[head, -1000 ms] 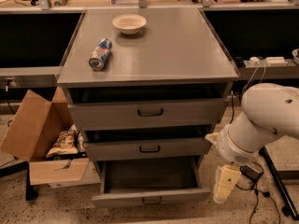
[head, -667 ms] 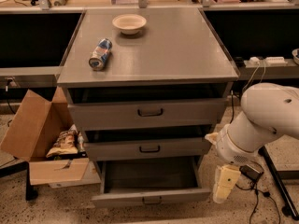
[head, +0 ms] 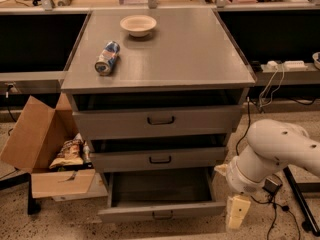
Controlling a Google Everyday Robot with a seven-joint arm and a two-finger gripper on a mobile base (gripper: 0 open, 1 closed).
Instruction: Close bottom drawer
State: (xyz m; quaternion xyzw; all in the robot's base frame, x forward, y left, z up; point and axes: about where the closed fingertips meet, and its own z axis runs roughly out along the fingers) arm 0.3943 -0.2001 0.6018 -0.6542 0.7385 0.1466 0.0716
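A grey cabinet (head: 175, 59) stands on a speckled floor, with a pale bowl (head: 138, 25) and a can (head: 107, 57) lying on its side on top, and an open cardboard box (head: 30, 139) to its left. The bottom drawer (head: 162, 211), lowest of three, stands pulled well out. The white arm (head: 280, 151) bends down at the right, its cream gripper (head: 236, 211) pointing floorward just beside the drawer's front right corner; it is fully open.

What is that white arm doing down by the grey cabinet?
A robot arm is working at a three-drawer cabinet, and the job is to shut the bottom drawer. That drawer stands pulled well out and looks empty. The arm's pincer hangs low, just off the drawer's right front corner; I cannot tell if it touches. A can and a bowl sit on top.
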